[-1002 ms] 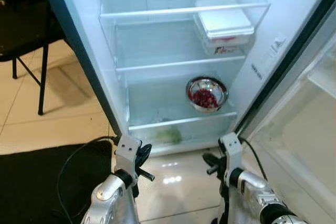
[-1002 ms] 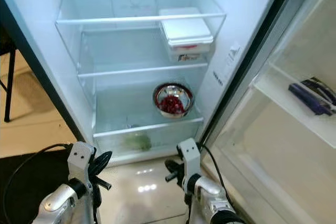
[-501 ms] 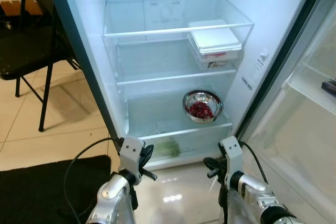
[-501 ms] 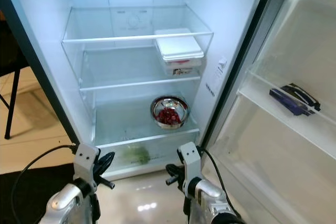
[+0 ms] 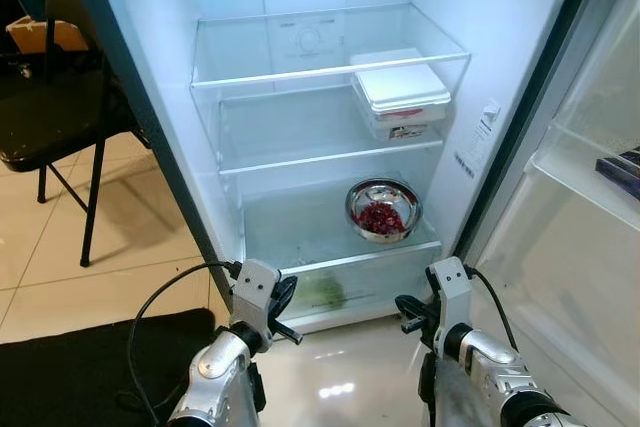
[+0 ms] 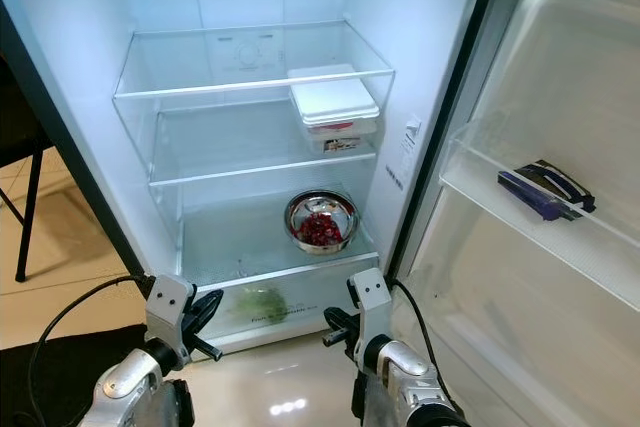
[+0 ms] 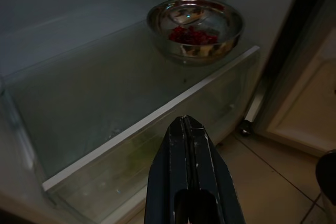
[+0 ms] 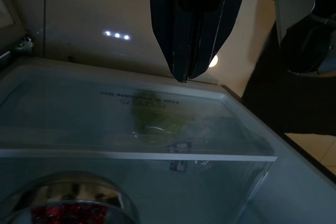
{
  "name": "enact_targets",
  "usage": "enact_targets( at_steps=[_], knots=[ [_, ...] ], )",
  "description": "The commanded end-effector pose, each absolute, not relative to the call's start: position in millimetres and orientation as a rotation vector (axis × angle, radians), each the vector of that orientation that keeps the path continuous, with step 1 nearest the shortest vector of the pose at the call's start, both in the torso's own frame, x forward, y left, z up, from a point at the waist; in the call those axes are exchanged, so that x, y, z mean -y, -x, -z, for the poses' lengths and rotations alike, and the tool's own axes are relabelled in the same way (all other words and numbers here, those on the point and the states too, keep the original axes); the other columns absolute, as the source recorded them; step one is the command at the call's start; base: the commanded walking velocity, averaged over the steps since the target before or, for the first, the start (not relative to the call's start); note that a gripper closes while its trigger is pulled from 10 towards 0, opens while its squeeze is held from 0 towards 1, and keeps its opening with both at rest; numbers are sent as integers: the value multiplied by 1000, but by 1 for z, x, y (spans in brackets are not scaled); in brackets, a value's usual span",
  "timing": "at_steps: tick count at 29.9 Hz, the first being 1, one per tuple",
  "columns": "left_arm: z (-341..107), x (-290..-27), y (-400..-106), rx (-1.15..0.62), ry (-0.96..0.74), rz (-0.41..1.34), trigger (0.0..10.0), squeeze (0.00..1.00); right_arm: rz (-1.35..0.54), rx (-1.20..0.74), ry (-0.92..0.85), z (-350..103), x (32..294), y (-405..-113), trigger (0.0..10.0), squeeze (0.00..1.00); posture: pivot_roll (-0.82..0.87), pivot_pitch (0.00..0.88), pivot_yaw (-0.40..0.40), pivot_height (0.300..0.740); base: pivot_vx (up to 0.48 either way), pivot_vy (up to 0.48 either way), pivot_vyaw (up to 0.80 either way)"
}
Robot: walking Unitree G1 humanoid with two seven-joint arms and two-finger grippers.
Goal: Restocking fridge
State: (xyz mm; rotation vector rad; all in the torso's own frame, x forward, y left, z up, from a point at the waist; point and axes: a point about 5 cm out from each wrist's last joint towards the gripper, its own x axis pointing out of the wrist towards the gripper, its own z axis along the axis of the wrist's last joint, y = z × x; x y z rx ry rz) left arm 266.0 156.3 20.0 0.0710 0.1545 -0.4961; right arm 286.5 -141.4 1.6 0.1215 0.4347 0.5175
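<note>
An open fridge (image 5: 200, 137) holds a steel bowl (image 5: 383, 209) at its lowest shelf's right edge. Both empty pincers, left (image 5: 283, 312) and right (image 5: 408, 313), hang pressed together below; the right is nearer.

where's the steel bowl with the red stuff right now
The steel bowl sits on the fridge's lowest glass shelf, toward the right side, below the white container and above the crisper drawer.
</note>
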Motion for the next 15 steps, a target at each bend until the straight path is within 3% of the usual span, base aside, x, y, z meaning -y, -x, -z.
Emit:
enact_targets(
  at_steps=[1,15],
  knots=[
    [-15,-153,-263,-169,-65,506,10000,0,-518,-431,-127,-1,141,-285,10000,0,64,0,-29,523,0,0,0],
    [-12,-151,-264,-170,-43,503,10000,0,-516,-429,-138,1,146,-282,10000,0,52,0,-22,579,0,0,0]
  ],
)
